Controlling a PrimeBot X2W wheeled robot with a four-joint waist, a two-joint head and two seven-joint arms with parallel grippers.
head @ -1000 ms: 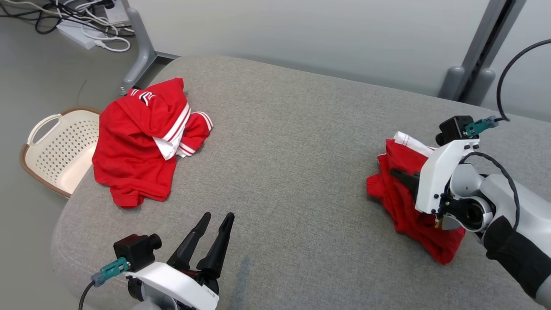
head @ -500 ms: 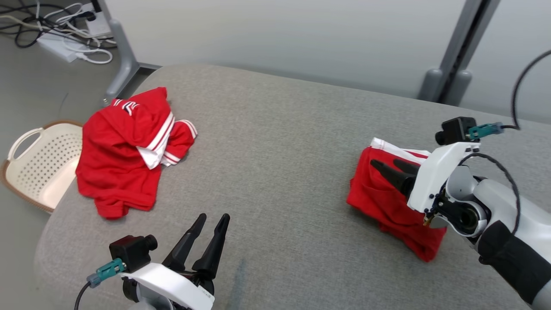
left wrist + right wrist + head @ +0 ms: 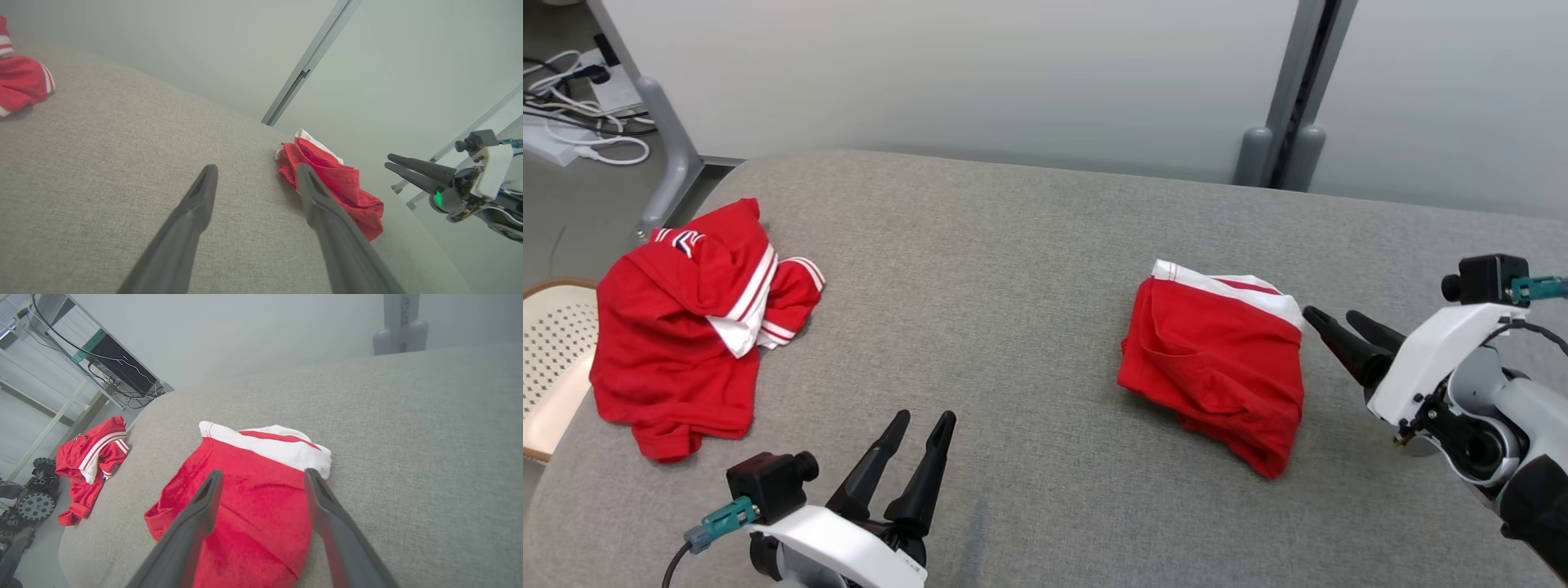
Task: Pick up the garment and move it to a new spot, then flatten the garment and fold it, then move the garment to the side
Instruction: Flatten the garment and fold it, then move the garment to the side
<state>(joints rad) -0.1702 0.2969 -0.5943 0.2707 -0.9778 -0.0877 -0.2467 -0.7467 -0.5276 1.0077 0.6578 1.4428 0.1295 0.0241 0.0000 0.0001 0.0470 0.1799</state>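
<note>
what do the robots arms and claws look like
The left claw and right claw each have two long, tapered dark fingers on a white shell, topped by a black camera with a teal plug. The right forearm is pale grey.

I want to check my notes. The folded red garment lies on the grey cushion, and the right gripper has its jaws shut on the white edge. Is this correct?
Not quite. The right gripper has its jaws open and holds nothing, as the head view shows. The folded red garment does lie on the grey cushion.
</note>
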